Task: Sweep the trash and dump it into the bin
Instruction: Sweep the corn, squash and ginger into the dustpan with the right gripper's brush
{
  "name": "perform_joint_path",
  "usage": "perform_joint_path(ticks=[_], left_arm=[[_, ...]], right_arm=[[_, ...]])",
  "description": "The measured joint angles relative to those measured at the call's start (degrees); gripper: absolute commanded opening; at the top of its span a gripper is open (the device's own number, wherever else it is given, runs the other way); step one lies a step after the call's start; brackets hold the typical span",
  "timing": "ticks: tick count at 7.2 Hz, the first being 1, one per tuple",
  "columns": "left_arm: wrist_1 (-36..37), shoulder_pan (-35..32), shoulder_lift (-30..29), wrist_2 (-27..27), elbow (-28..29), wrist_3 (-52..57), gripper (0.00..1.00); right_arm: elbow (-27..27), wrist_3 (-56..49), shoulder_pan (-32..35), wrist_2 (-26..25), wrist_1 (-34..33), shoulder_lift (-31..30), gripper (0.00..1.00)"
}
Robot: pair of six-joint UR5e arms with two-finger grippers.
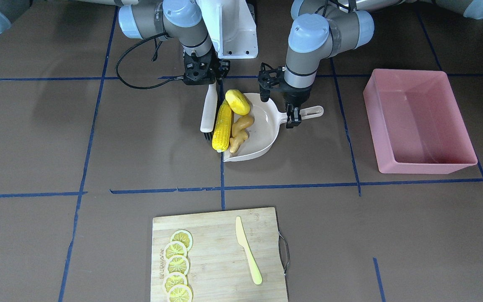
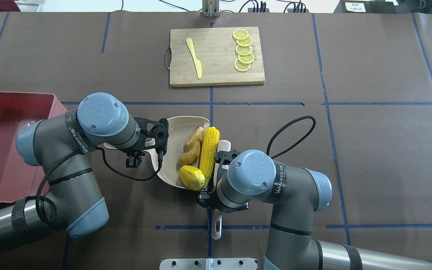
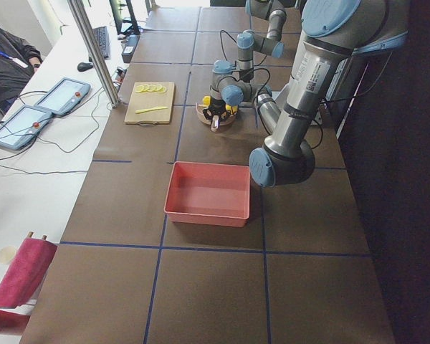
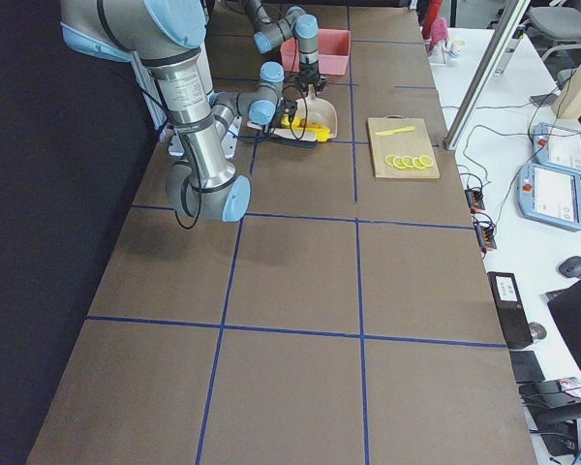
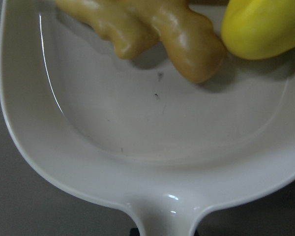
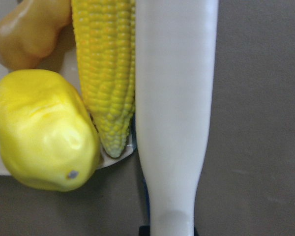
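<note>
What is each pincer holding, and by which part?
The left pincer grips the beige dustpan by its handle; the right pincer grips the white brush by its narrow handle.

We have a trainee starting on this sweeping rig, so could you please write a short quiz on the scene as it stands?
1. True or false: the pink bin is empty.
2. Which gripper holds the brush? A) left gripper B) right gripper
3. How many lemon slices lie on the cutting board?
Key: 1 true. 2 B; the left gripper holds the dustpan by its handle. 3 five.
</note>
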Motion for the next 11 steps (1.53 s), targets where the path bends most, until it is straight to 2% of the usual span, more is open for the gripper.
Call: perform_joint_path(ticks=[3, 8, 11], left_arm=[[0.01, 0.00, -0.04, 0.00, -0.08, -0.01, 0.00], [0.01, 0.00, 0.04, 0.00, -0.06, -0.01, 0.00], [0.01, 0.00, 0.04, 0.00, -0.11, -0.01, 0.00]], right_arm=[[-2.07, -0.22, -0.02, -0.65, 0.28, 2.21, 0.00], [-4.30, 0.28, -0.32, -3.67, 6.38, 2.85, 0.00], [-3.92, 0.51, -0.37, -3.79, 7.44, 2.99, 0.00]])
